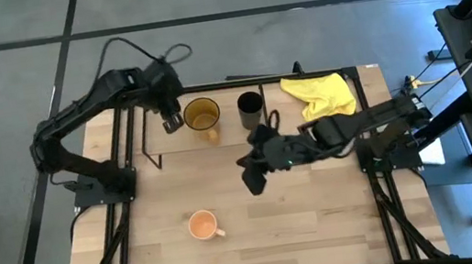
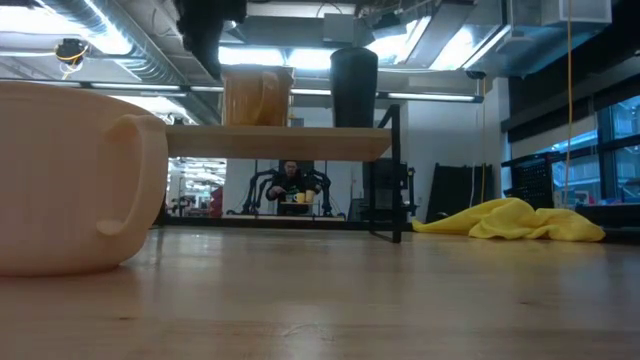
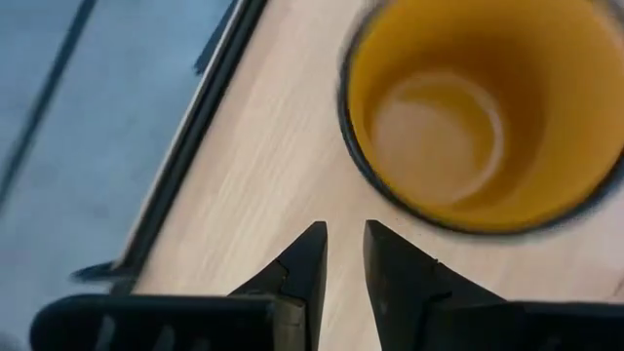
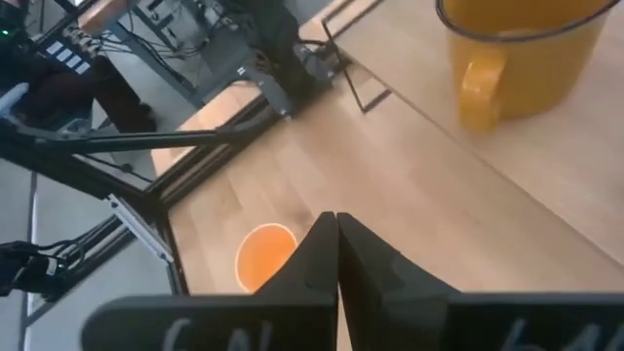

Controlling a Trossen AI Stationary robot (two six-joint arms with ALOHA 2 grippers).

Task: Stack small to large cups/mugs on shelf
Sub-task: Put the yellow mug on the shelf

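The amber-yellow mug (image 1: 202, 115) and the small black cup (image 1: 251, 108) stood side by side, apart, on the shelf's (image 2: 280, 143) wooden board, while the peach-orange mug (image 1: 202, 225) sat upright on the table (image 1: 320, 203) well in front, handle toward the right arm's side. The left gripper (image 3: 343, 255) hung just beside the amber mug's rim with its fingers nearly together and nothing between them; the right gripper (image 4: 336, 244) hovered over mid-table, pinched closed and empty. The mugs looked rigid and glazed, probably fairly heavy for their size, slick and liable to chip, so a pinch across the wall at the rim seemed safer than the handle; the black cup, having no handle, would likely need the same rim grip, and it seemed narrow enough to nest. The table was pale planked wood, a crumpled yellow cloth (image 1: 319, 93) lying near the shelf's end. Beyond lay a workshop with ceiling lights and another rig.
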